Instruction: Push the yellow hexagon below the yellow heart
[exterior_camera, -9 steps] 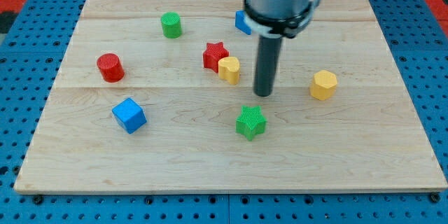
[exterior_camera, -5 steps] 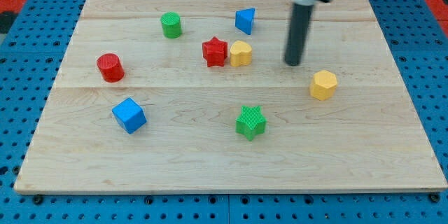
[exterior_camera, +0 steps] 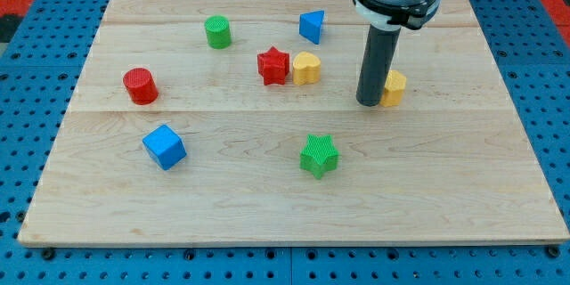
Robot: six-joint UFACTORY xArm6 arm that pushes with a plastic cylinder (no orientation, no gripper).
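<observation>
The yellow hexagon (exterior_camera: 394, 88) lies right of the board's middle, partly hidden behind my rod. My tip (exterior_camera: 370, 102) rests on the board touching or nearly touching the hexagon's left side. The yellow heart (exterior_camera: 306, 69) lies further to the view's left and slightly higher, pressed against the red star (exterior_camera: 273, 66). The hexagon sits to the right of the heart, slightly lower than it.
A blue triangle (exterior_camera: 310, 27) lies above the heart. A green cylinder (exterior_camera: 217, 32) is at upper left, a red cylinder (exterior_camera: 140, 85) at left, a blue cube (exterior_camera: 165, 146) at lower left, a green star (exterior_camera: 319, 155) below centre. The wooden board (exterior_camera: 499, 187) sits on a blue pegboard.
The yellow hexagon has shifted up and to the left. My tip moved from the right of the heart down to the hexagon's left side. Earlier the heart moved up beside the red star.
</observation>
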